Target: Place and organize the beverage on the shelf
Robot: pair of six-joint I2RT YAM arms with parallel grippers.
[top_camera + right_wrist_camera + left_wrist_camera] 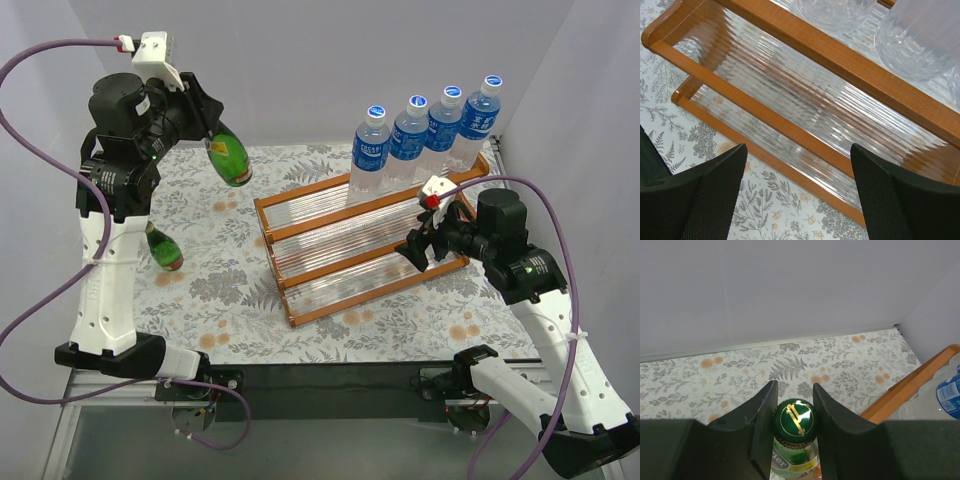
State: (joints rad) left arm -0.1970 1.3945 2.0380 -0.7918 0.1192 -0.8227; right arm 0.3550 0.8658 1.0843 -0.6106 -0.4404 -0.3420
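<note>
Top external view: six bottles in all. Four clear bottles (408,137) with blue labels and white caps stand upright in a row on the top tier of the shelf (370,295), long axes vertical and caps up, toward the tier's 2 o'clock end. The shelf has three stepped tiers, and its length runs from 8 to 2 o'clock across the flowered surface (250,310). Two green bottles are off it. One green bottle (230,160) hangs in the air at 10 o'clock from the shelf, gripped at the neck by the left fingers (207,118). Its long axis is tilted, with the cap toward 11 o'clock and the base toward 5 o'clock. The other green bottle (165,250) stands upright on the surface at 9 o'clock from the shelf, long axis vertical, its upper end hidden behind the left arm. The right fingers (413,248) hang over the lower tiers near the shelf's 3 o'clock end, spread with nothing between them.

Left wrist view: the left fingers (762,425) are clamped on the gold-marked cap of the green bottle (795,421), which points straight at the lens. One corner of the shelf (910,390) and one of the clear bottles (950,397) show at 4 o'clock.

Right wrist view: the right fingers (715,200) stand well apart and empty above the shelf (840,60). The bases of two clear bottles (920,40) sit at 12 and 1 o'clock
</note>
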